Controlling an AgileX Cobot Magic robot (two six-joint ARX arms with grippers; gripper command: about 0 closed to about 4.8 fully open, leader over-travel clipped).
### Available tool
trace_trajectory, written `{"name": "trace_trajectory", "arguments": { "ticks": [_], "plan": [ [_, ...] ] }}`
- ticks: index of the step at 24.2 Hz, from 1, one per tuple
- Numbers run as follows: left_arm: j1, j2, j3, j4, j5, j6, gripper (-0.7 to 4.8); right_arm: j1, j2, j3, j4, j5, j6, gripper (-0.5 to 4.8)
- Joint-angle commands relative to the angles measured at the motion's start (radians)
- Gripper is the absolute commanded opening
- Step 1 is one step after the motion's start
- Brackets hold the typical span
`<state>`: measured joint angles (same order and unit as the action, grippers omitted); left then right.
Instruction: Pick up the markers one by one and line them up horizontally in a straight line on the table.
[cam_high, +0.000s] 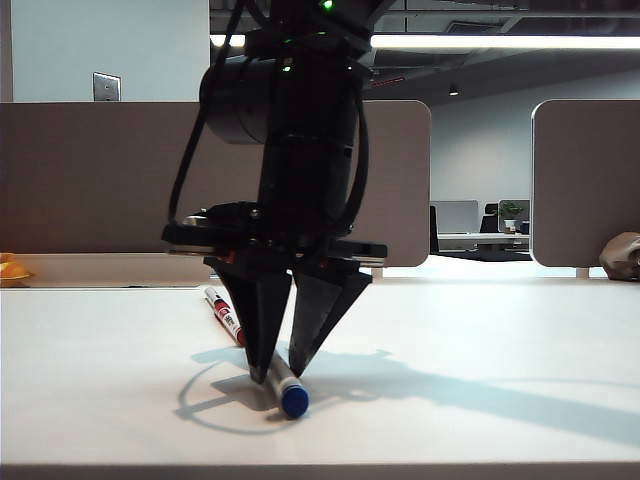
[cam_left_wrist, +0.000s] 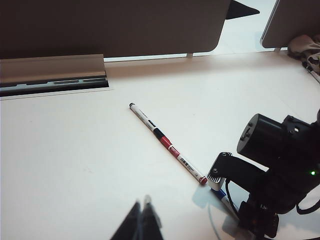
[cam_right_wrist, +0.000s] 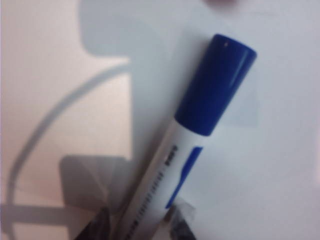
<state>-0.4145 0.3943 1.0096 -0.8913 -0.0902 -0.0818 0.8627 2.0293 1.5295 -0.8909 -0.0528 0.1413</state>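
Straddling the slim blue-capped white marker (cam_high: 286, 388) near the front edge of the white desk (cam_high: 480, 330), the right end effector (cam_high: 283, 370) is seen half-closed around its barrel, not clearly gripping. Firm closure before lifting is judged next. The left end effector (cam_left_wrist: 144, 220) hovers closed, empty.

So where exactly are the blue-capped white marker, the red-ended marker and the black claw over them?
Blue-capped white marker (cam_right_wrist: 215, 90): right wrist view, on its blue cap.
Red-ended white marker (cam_left_wrist: 186, 165): left wrist view, on its printed barrel.
Right gripper, the black claw (cam_high: 278, 372): exterior view, between its fingertips.

Three markers (cam_left_wrist: 167, 143) end-to-end on table (cam_left_wrist: 75, 165)
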Motion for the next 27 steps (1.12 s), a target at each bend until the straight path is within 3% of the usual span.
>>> {"name": "trace_trajectory", "arguments": {
  "ticks": [1, 11, 27],
  "plan": [
    [0.000, -0.001, 0.003, 0.010, -0.001, 0.003, -0.04, -0.016, 0.005, -0.005, -0.030, -0.016, -0.039, 1.56],
    [0.000, -0.005, 0.003, 0.017, -0.003, 0.003, -0.04, -0.021, 0.005, -0.005, -0.022, -0.077, -0.141, 1.56],
    [0.000, -0.005, 0.003, 0.016, -0.003, 0.003, -0.04, -0.020, 0.005, -0.004, -0.015, -0.146, -0.198, 1.56]
  ]
}}
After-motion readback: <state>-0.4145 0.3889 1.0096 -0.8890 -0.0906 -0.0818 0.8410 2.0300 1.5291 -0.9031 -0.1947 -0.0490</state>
